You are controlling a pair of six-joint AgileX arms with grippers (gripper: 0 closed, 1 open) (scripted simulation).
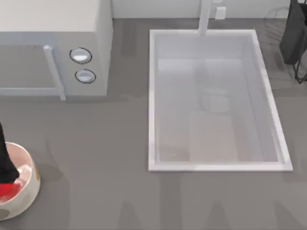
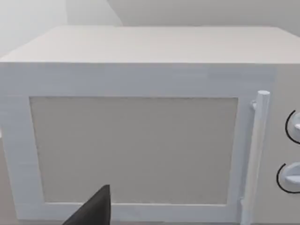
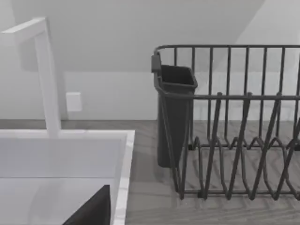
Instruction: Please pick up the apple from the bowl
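The bowl, cream-white with tan blotches, sits at the table's front left corner, cut off by the top view's left edge. Inside it lies the apple, a small red ball against the bowl's left side. My left gripper hangs over the bowl as a black shape right above the apple and hides part of it. It does not touch the apple. A dark part of the left gripper shows in the left wrist view, in front of the microwave. A dark part of my right gripper shows over the sink's rim.
A white microwave with two knobs stands at the back left, behind the bowl. A large rectangular white sink with a faucet takes the middle right. A dark wire dish rack with a cutlery holder stands at the back right.
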